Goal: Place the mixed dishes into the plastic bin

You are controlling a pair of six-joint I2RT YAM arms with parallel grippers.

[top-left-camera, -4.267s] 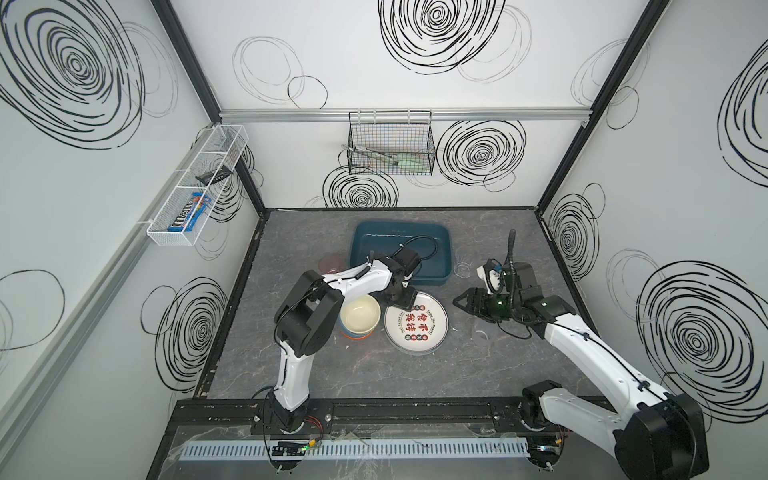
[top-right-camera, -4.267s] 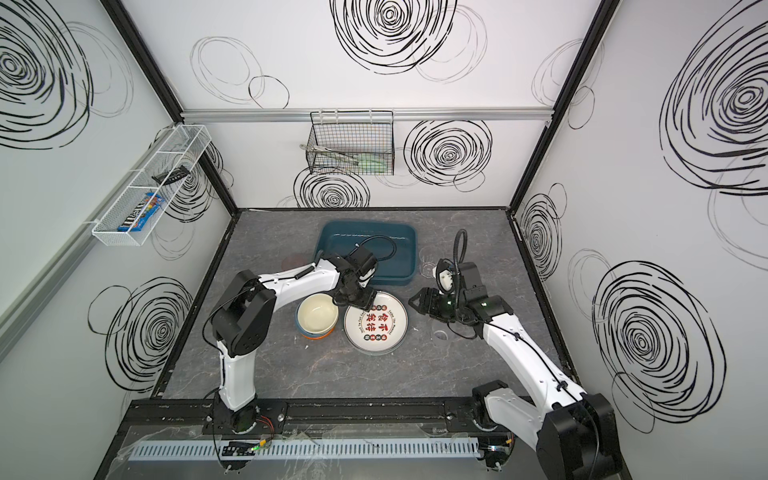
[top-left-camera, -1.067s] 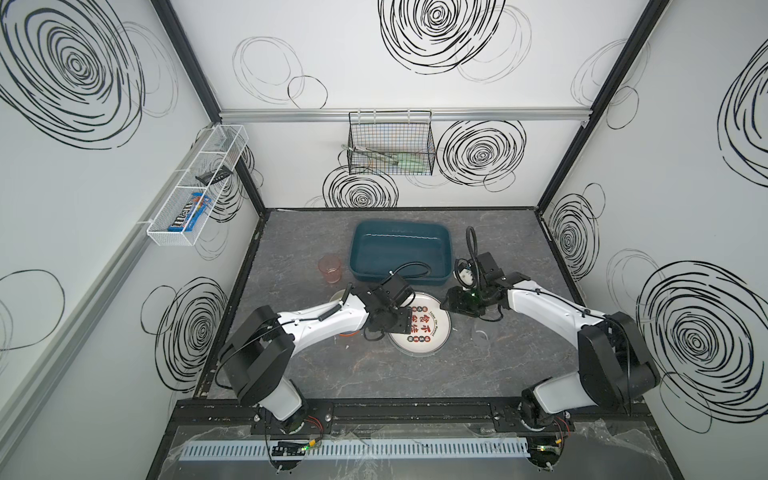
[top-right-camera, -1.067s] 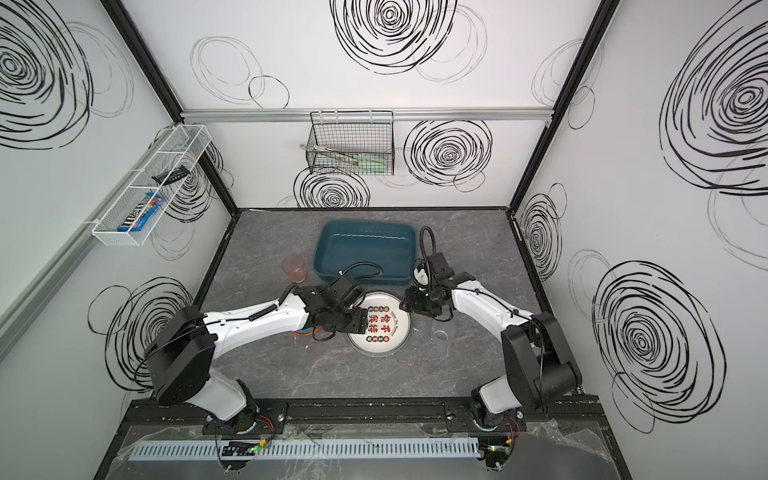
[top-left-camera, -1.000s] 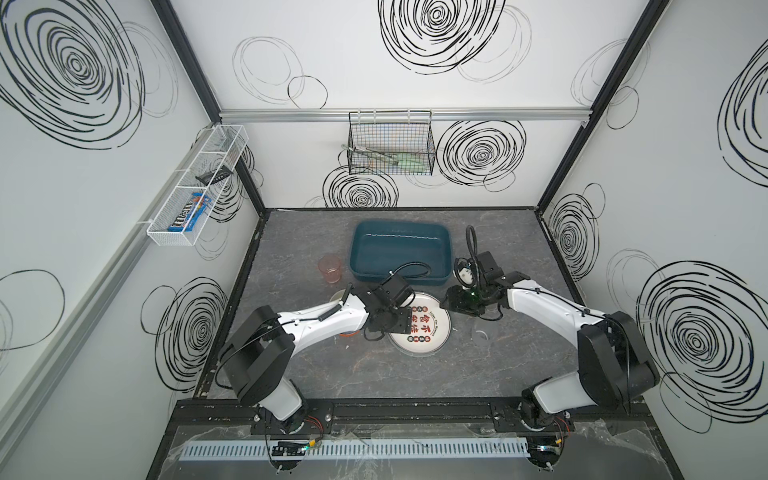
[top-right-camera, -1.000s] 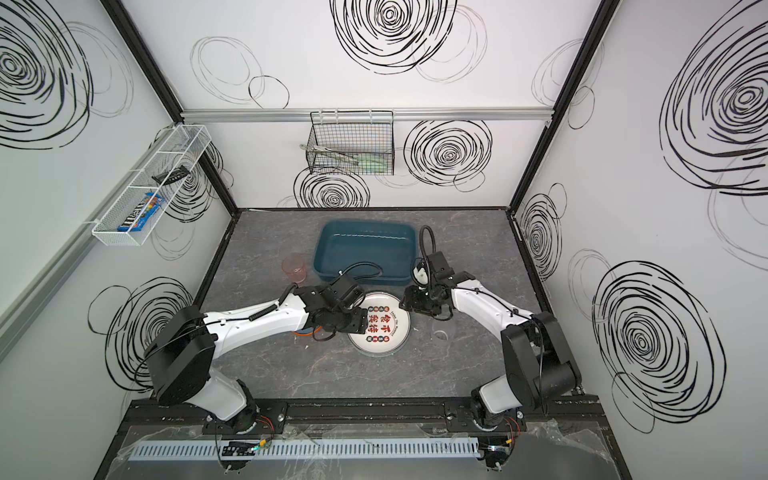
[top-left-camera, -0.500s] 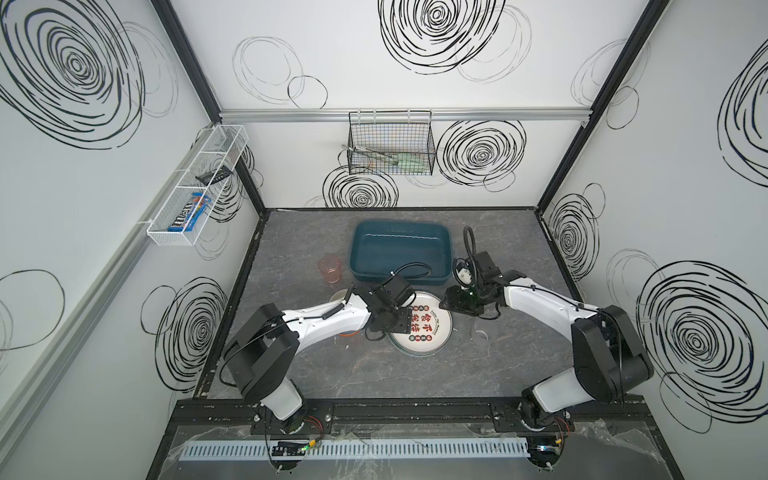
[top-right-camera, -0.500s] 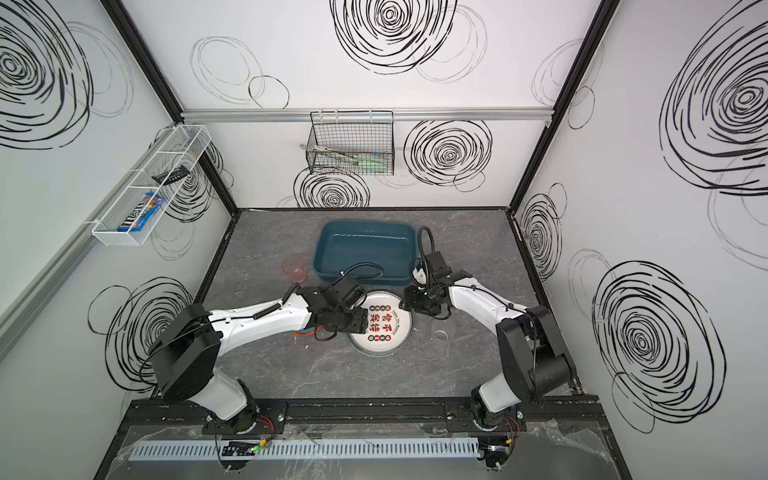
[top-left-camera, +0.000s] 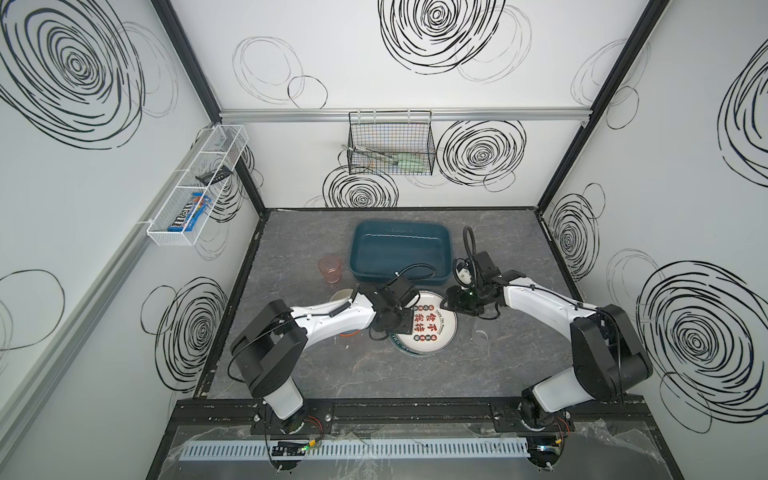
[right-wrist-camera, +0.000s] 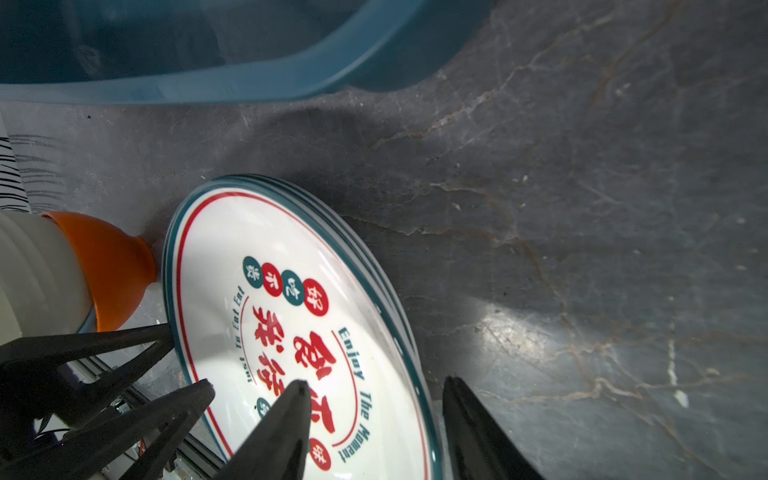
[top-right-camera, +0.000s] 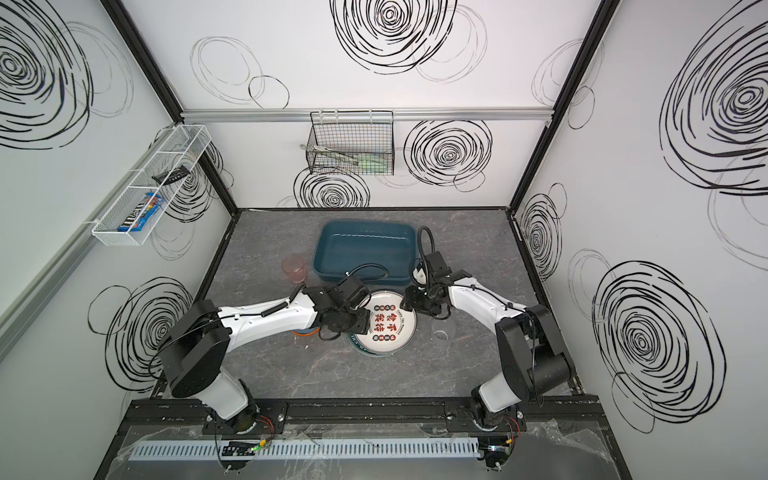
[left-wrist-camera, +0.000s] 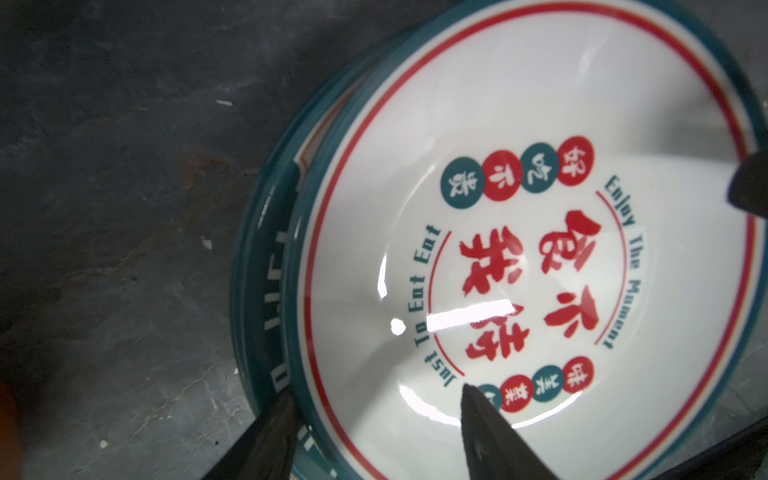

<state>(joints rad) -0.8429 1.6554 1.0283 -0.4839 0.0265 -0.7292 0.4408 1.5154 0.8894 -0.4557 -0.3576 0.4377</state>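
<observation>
1. At the left of the grey tabletop (top-left-camera: 374, 374), a pink tumbler (top-left-camera: 330, 270) stands upright, mouth up. It is just beside the bin's near-left corner and apart from it.
2. The nested bowls (right-wrist-camera: 112, 270) sit mouth up just left of the plates. In both top views they are mostly hidden under the left arm (top-left-camera: 332, 320). The orange outside comes close to the plates' rim.
3. The left claw (left-wrist-camera: 376, 395) lies at the stack's left edge, jaws apart and straddling the top plate's rim. 1 finger (left-wrist-camera: 270, 436) is outside, low beside the rim, and the other (left-wrist-camera: 486, 428) is over the white face. It is not clamped, and I cannot tell whether either tip touches.
4. The plates are stacked face up at the middle of the tabletop, just in front of the bin. They are round, so they have no long axis. The top plate (top-left-camera: 430, 328) sits shifted, so a lower plate (left-wrist-camera: 257, 266) shows its teal rim as a crescent on the near-left side.
5. The plastic bin (top-left-camera: 399, 253) stands behind the plates, open side up. Its long axis runs left to right along the back wall.
6. The right claw (right-wrist-camera: 374, 382) is at the stack's far-right edge, jaws apart across the rim. 1 finger (right-wrist-camera: 286, 428) is over the printed face and the other (right-wrist-camera: 478, 432) is outside above the tabletop. It is not closed on the plate.
7. A clear tumbler (top-left-camera: 481, 337) stands right of the plates, apart from them, near the right arm (top-left-camera: 540, 299).
</observation>
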